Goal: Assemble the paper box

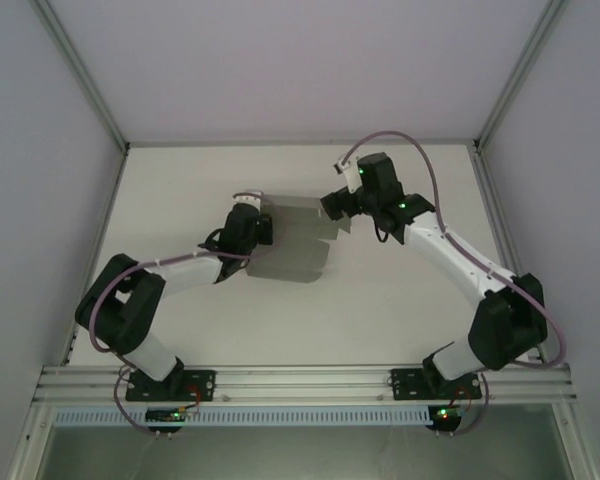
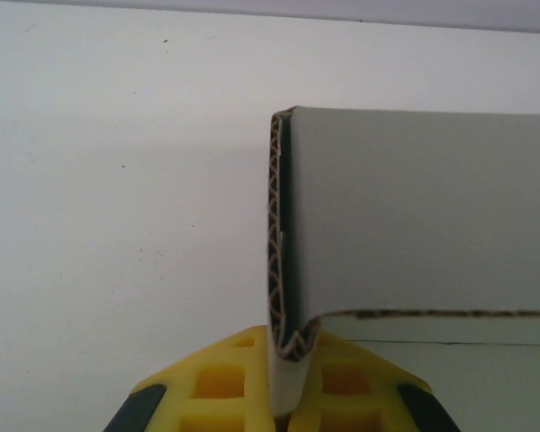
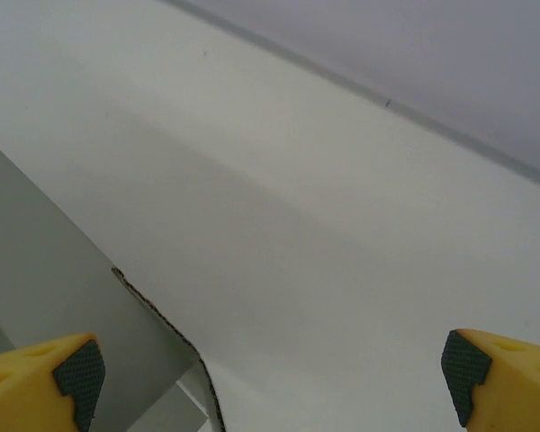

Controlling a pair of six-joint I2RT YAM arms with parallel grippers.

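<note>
White table point(image 1: 400, 300); the grey paper box point(image 1: 298, 250) lies partly folded at its middle, toward the far edge. The left gripper point(image 2: 288, 373) is clamped on the box's upturned flap. The right gripper point(image 3: 270, 382) gapes wide beside the box, grasping nothing.

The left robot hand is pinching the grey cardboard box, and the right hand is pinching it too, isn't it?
Not quite. The left gripper does pinch the grey cardboard paper box, but the right gripper is open, holding nothing, as the right wrist view shows.
</note>
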